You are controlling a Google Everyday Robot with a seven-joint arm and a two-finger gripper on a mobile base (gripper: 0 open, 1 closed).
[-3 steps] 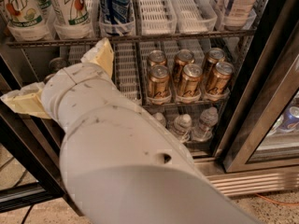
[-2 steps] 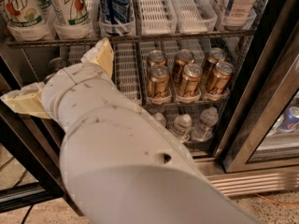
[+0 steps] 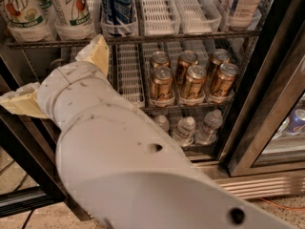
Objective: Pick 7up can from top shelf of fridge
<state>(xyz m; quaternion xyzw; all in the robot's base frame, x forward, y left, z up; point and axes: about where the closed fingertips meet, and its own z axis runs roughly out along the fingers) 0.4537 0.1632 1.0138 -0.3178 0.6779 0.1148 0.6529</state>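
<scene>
1. Fridge (image 3: pixel 267 85) stands open with its racks in plain sight. The arm (image 3: pixel 133 166) fills the lower middle of the view and reaches toward the racks.
2. 7up can (image 3: pixel 71 6): upright at the front of the top shelf (image 3: pixel 190 36), on the left side. A second white can (image 3: pixel 21 8) with the same lettering is just beside it on the left. A blue Pepsi can (image 3: pixel 116 4) is just beside it on the right, and white lanes (image 3: pixel 159 8) run further right.
3. Gripper (image 3: pixel 52 69): below the top shelf's front rail, in front of the rack beneath. It sits under the 7up can and slightly to its left, touching no can.
4. Claw is spread wide. The two tan fingers (image 3: pixel 97 56) are splayed well apart, one pointing up toward the rail and the other out to the left. Nothing is between them.
5. Gold cans (image 3: pixel 190 78) sit on the rack below, to the right of the gripper. Water bottles (image 3: pixel 186 128) are lower down.
6. Progress, my reading: early. The arm is at the fridge, but no grasp has been made and the can is untouched on its shelf.
7. What is left, as I judge it: lift the claw above the rail, set it round the can and close. Then draw the can out past the rail.
8. The neighbours on both sides stand close, so there is little room for the fingers.
</scene>
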